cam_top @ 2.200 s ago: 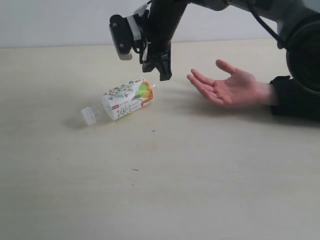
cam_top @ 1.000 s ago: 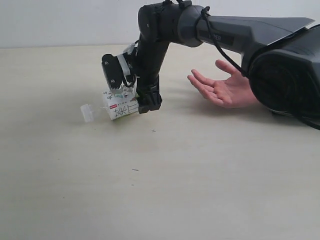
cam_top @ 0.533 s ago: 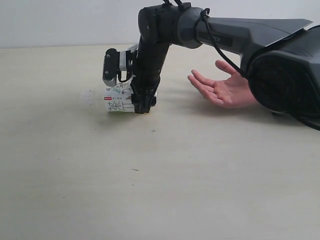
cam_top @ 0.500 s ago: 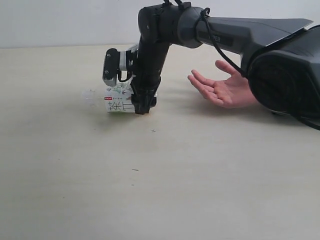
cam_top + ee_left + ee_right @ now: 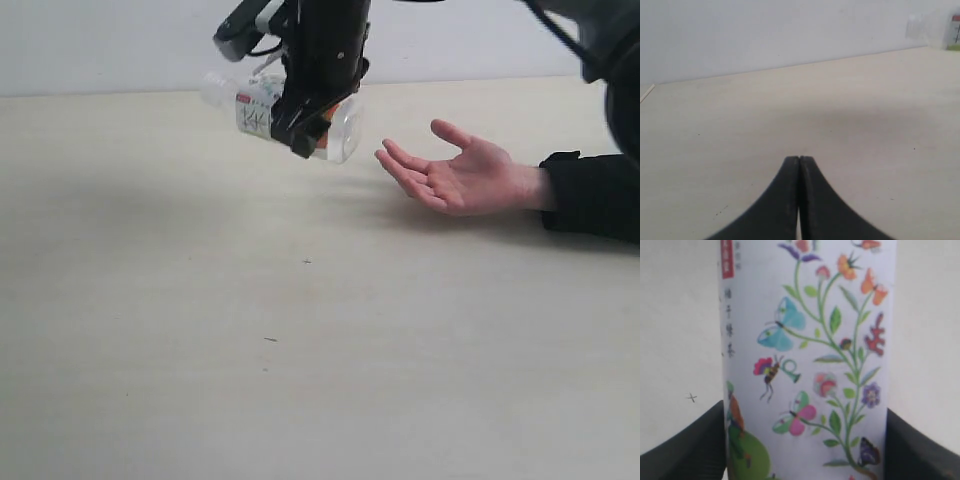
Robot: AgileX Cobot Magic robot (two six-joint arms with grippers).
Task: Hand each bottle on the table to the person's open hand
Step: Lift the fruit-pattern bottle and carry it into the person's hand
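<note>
While we hold it, bottle (image 5: 255, 110): off bench (image 5: 150, 300), in right fingers (image 5: 298, 135), left of open hand (image 5: 455, 180).
Left fingers (image 5: 785, 200): together, empty.
Remaining: handover.

The floral-label bottle (image 5: 253, 110) (white cap) hangs sideways above the table (image 5: 300, 360), near the open hand (image 5: 462, 180).

The broad, flat, pale beige wood-grain counter (image 5: 300, 400) runs back to a plain pale wall (image 5: 100, 45). One tiny dark speck (image 5: 306, 261) marks its middle, with another dark speck (image 5: 270, 340) nearer the camera. On its right side lies a bare, light-skinned open hand (image 5: 462, 178), palm up, fingers spread, with a black sleeve cuff (image 5: 590, 195) at the wrist.
</note>
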